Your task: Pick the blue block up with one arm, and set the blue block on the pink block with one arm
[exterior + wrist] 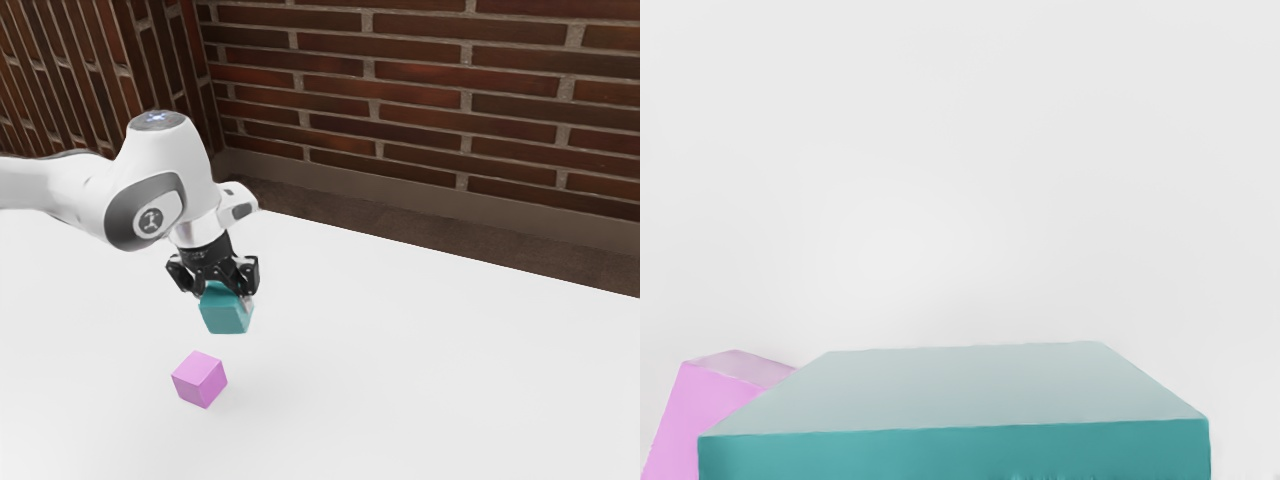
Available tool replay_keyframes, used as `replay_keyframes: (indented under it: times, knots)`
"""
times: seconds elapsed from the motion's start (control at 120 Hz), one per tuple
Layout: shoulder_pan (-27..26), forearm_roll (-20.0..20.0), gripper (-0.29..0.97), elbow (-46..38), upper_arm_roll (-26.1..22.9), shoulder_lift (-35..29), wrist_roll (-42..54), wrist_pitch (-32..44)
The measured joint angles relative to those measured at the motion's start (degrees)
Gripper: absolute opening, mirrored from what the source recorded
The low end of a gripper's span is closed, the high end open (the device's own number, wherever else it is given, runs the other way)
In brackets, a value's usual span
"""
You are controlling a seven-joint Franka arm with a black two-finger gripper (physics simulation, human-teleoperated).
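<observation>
End effector (228, 291) clenched around blue block (226, 316), aloft, above and just beside pink block (198, 378).

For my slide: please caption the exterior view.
Gripper holds blue block aloft, near pink block on white table.

The blue block (226, 315) — teal-tinted, held aloft — hangs just above the pink block (198, 379), not touching.

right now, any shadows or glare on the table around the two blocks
Exterior view: soft, even light; the blue block held in the tool casts only a faint shadow smudge on the table beside the pink block. Wrist view: table reads flat white, no glare.
</observation>
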Motion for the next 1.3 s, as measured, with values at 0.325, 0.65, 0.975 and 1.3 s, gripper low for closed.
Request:
replay_keyframes:
  times: [0.325, 0.65, 0.975, 1.3]
  knots:
    - [9.56, 0.02, 0.38, -2.73, -3.35, -0.22, 16.26, -4.48]
    - [11.27, -0.08, 0.38, -2.58, -3.24, 3.56, 27.65, -4.87]
    - [10.68, -1.29, 0.38, -1.92, -3.41, 5.78, 33.21, -1.73]
    - [10.77, -2.75, 0.38, -2.19, -3.33, 6.18, 34.38, 0.75]
